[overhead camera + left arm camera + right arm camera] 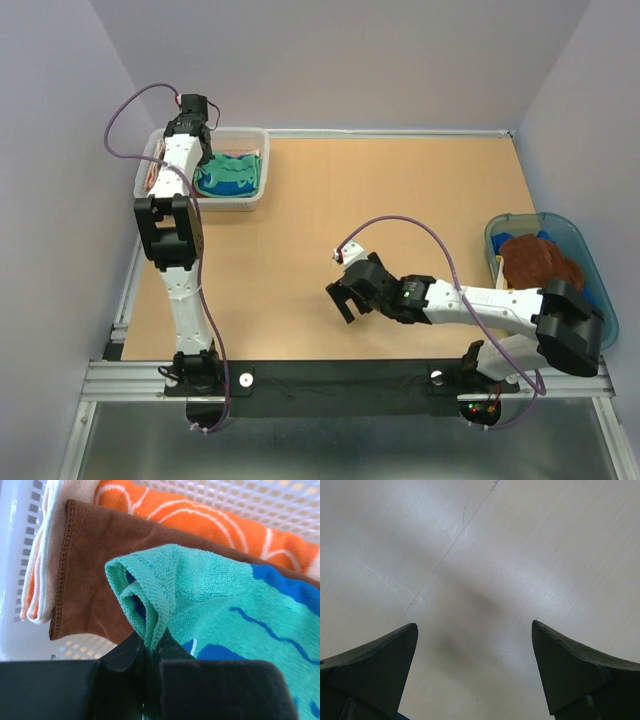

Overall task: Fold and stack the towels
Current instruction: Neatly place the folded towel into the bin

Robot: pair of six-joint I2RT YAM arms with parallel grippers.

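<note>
**A:** Far-left corner of the table [400, 200]: the left gripper [150, 652] pinches a bunched fold of the green-and-blue towel [215, 590]. It lies atop the brown towel [90, 580] and the orange towel [200, 520] in the white mesh basket [280, 500].

**B:** And the right gripper [345, 297]?

**A:** Jaws spread wide, low over the table, holding nothing.

**B:** The risk?

**A:** The pinch looks shallow, though the fingers hide its depth. A lift could let the fold slip free, or drag the brown towel along.
</note>
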